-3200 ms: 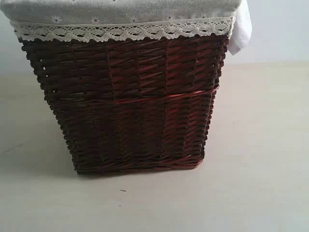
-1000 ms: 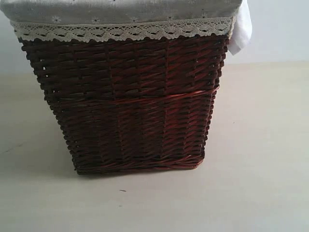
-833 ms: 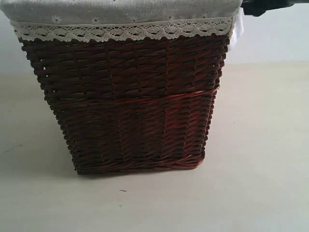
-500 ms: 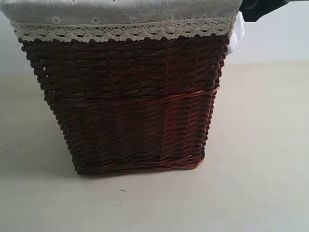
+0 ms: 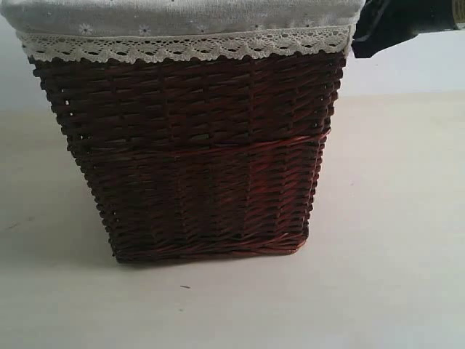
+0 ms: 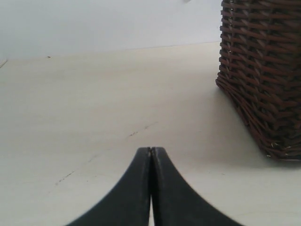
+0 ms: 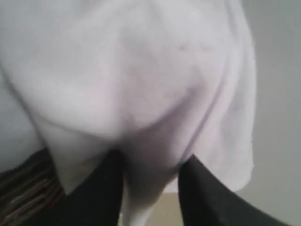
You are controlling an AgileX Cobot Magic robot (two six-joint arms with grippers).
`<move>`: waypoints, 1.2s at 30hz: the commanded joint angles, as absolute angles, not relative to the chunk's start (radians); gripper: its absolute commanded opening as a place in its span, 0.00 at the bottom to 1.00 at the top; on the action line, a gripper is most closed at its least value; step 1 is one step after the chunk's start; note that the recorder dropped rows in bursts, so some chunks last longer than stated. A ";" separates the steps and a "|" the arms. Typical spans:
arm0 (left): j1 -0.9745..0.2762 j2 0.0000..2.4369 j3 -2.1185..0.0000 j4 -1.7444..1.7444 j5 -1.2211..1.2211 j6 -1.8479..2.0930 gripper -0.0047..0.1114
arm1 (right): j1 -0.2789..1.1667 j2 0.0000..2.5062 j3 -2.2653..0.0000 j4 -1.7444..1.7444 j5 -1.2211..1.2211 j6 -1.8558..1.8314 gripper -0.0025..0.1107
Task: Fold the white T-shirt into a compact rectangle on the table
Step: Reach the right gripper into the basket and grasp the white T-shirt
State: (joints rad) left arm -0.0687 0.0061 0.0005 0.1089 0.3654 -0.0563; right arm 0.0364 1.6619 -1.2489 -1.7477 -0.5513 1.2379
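The white T-shirt [image 7: 141, 70] fills the right wrist view as a hanging bunch of cloth. My right gripper [image 7: 151, 157] has a fold of it between its fingers, and the cloth spans the gap at the tips. In the exterior view this gripper [image 5: 396, 22] shows as a dark shape at the basket's upper right corner, and it hides the shirt there. My left gripper [image 6: 150, 149] hovers low over the table [image 6: 94, 94], shut with nothing in it, to one side of the basket's foot.
A tall dark brown wicker basket [image 5: 196, 160] stands on the table [image 5: 392, 218]. A lace-trimmed liner cloth [image 5: 182, 29] is folded over its rim. The basket's wall [image 6: 263, 70] is close to the left gripper.
The right gripper has come in from the upper right to the basket's corner. It now covers the white cloth that hung there, and its fingers have closed in around a fold.
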 commanded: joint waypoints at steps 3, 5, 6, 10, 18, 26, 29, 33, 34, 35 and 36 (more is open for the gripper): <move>-0.069 0.000 0.000 0.108 0.360 -0.059 0.04 | 0.034 1.615 -1.278 -1.744 -0.579 1.217 0.02; -0.069 0.000 0.000 0.108 0.360 -0.059 0.04 | 0.034 1.558 -1.296 -1.744 -0.511 1.244 0.02; -0.069 0.000 0.000 0.108 0.360 -0.059 0.04 | 0.034 1.513 -1.306 -1.744 -0.424 1.273 0.02; -0.069 0.000 0.000 0.108 0.360 -0.059 0.04 | 0.034 1.360 -1.377 -1.744 -0.302 1.312 0.02; -0.069 0.000 0.000 0.108 0.360 -0.059 0.04 | 0.034 1.317 -1.771 -1.718 -0.318 1.578 0.02; -0.069 0.000 0.000 0.108 0.360 -0.059 0.04 | 0.034 1.342 -2.104 -1.718 -0.319 1.794 0.02; -0.069 0.000 0.000 0.108 0.360 -0.059 0.04 | 0.034 1.342 -2.211 -1.732 -0.291 1.844 0.02; -0.069 0.000 0.000 0.108 0.360 -0.059 0.04 | 0.034 1.338 -2.311 -1.744 -0.234 1.857 0.02; -0.069 0.000 0.000 0.108 0.360 -0.059 0.04 | 0.034 1.338 -2.327 -1.744 -0.219 1.857 0.02; -0.069 0.000 0.000 0.108 0.360 -0.059 0.04 | 0.034 1.336 -2.346 -1.744 -0.204 1.857 0.02; -0.069 0.000 0.000 0.108 0.360 -0.059 0.04 | 0.034 1.333 -2.360 -1.744 -0.193 1.852 0.02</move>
State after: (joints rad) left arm -0.0687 0.0061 0.0005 0.1089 0.3654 -0.0563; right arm 0.0364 1.3475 -2.3141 -1.7497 -0.2668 1.8464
